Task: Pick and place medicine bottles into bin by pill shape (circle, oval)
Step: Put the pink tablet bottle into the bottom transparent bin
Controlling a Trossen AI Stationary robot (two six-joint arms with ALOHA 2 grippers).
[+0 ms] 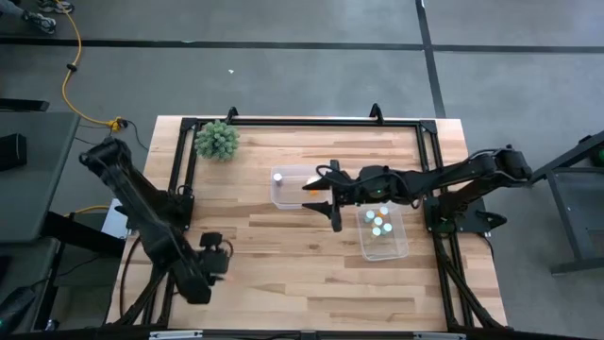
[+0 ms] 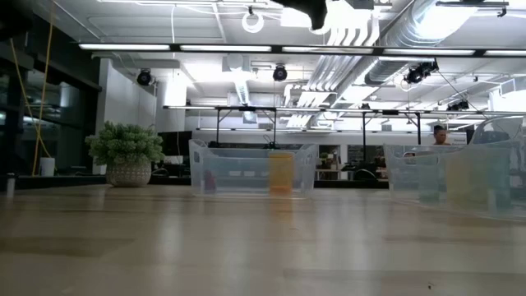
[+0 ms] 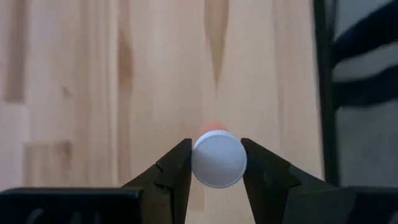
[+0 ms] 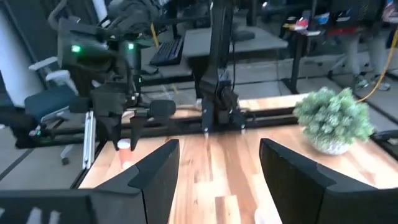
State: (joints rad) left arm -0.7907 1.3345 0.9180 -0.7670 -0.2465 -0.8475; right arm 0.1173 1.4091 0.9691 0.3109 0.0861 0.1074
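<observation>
My left gripper [image 1: 215, 255] is near the table's near left corner, shut on a small orange bottle with a white cap [image 3: 217, 158]. It also shows far off in the right wrist view [image 4: 124, 147]. My right gripper [image 4: 214, 180] is open and empty, high over the left clear tub [image 1: 294, 187]. That tub holds a white-capped bottle [image 1: 277, 176] and something orange [image 1: 314, 189]. The right clear tub [image 1: 382, 234] holds several white-capped bottles [image 1: 377, 219]. My left gripper pinches the bottle between its two fingers at the rim of the white cap [image 3: 198, 163]. The fingers come from above and point down. The cap faces up toward the wrist, and the orange body [image 3: 214, 127] points down at the table.
A green spiky plant in a pot [image 1: 217, 140] stands at the far left corner. A black frame [image 1: 302, 121] runs along the table's far and side edges. Bare wood [image 1: 283, 274] lies between the left gripper and the tubs. A person [image 2: 440, 133] shows in the room behind.
</observation>
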